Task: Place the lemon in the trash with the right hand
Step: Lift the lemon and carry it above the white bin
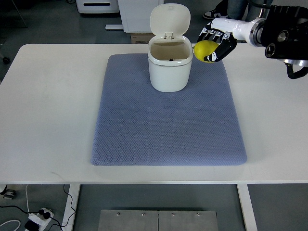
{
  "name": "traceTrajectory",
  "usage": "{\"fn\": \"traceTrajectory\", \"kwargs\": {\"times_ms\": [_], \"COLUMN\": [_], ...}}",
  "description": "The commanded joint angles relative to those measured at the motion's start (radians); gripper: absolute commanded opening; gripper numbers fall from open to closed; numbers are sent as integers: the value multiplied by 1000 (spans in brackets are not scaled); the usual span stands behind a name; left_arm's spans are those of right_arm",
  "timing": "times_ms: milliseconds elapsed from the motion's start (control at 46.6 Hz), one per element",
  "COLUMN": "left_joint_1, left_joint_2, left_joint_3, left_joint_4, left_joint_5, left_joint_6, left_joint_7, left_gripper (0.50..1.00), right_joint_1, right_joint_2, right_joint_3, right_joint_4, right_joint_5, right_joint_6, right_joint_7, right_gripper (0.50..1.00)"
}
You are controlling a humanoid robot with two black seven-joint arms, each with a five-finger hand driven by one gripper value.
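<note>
A: On the white surface point(48, 96), wide bare margins left and right of the mat point(168, 125); mat front edge sits near the surface's front edge.

B: Count?

A: One mat, one bin point(168, 67), one lemon point(205, 51). Bin at the mat's back, lid point(170, 20) up, opening clear.

B: Lemon?

A: Yellow, smooth, oval, whole. Held above the mat, just right of the bin rim.

B: Hand?

A: Right robot hand point(217, 44), black fingers clamped around the lemon.
</note>
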Motion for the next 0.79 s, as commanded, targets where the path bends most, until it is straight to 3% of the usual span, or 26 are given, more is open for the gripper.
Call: {"fn": "traceTrajectory", "kwargs": {"times_ms": [0, 773], "left_joint_1": [0, 0], "left_joint_2": [0, 0], "left_joint_3": [0, 0], "left_joint_4": [0, 0], "left_joint_5": [0, 0], "left_joint_6": [0, 0], "left_joint_7": [0, 0], "left_gripper": [1000, 1000], "right_joint_1": [-5, -212], "right_joint_2": [0, 45], "right_joint_3": [30, 360], "right_joint_4": [-10, -216], "right_joint_5": [21, 288], "right_joint_6": [0, -17], "right_joint_7": [-1, -6], "right_gripper": [500, 500]}}
